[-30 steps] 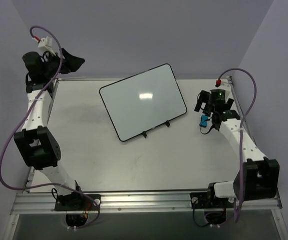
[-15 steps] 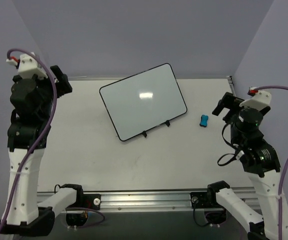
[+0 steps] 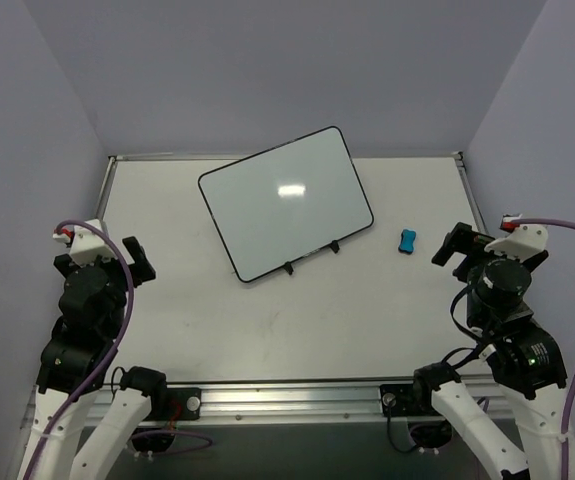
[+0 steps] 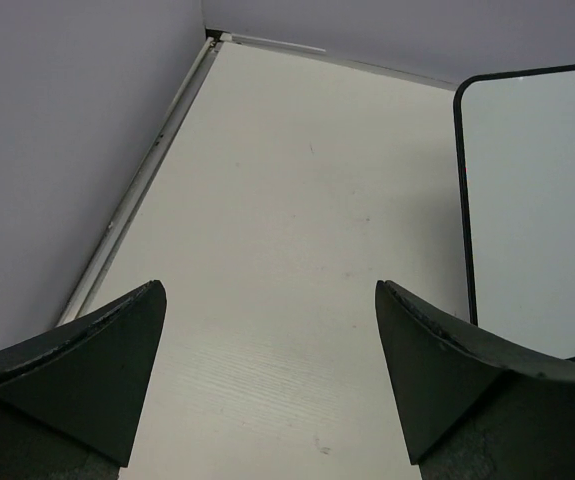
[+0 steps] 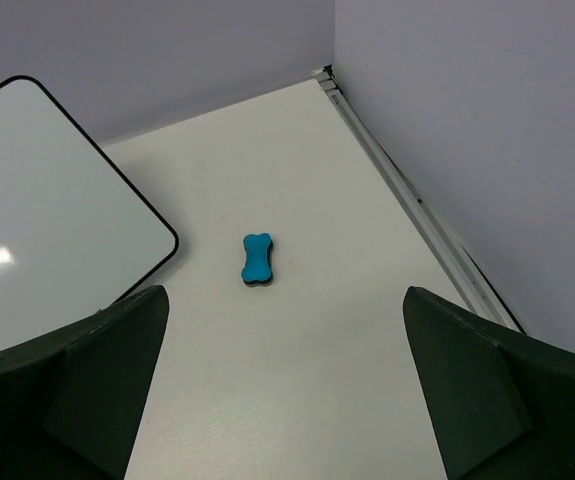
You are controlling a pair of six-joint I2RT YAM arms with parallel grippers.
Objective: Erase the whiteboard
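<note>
Lying toward the far middle of the counter (image 3: 297, 320), the whiteboard (image 3: 285, 203) is turned at an angle, so its long axis runs from the left toward the far right. Its glossy face shows no writing in any view, only a bright patch of glare. If any faint marks are left, they are too small to tell. The left gripper (image 3: 139, 258) hovers over the near left part of the counter with its jaws spread wide and nothing between them. In its wrist view only the board's left edge shows, ahead and off to the right. The right gripper (image 3: 450, 247) hovers over the near right part, also wide open and empty. A small blue eraser (image 3: 407, 241) lies on the bare counter between this gripper and the board's right short edge, close to the board but not touching it. From the right wrist the eraser sits almost straight ahead and a little left of centre. Its long axis points roughly away from the gripper, so the jaws as they stand would span its narrow waist. The right arm is clearly the nearer of the two, since the left would have to reach across the whole board. Any further wiping would probably begin with the right gripper going forward and down onto the eraser. With the board looking clean and both arms well apart from it, the task seems to be at or near its end.
</note>
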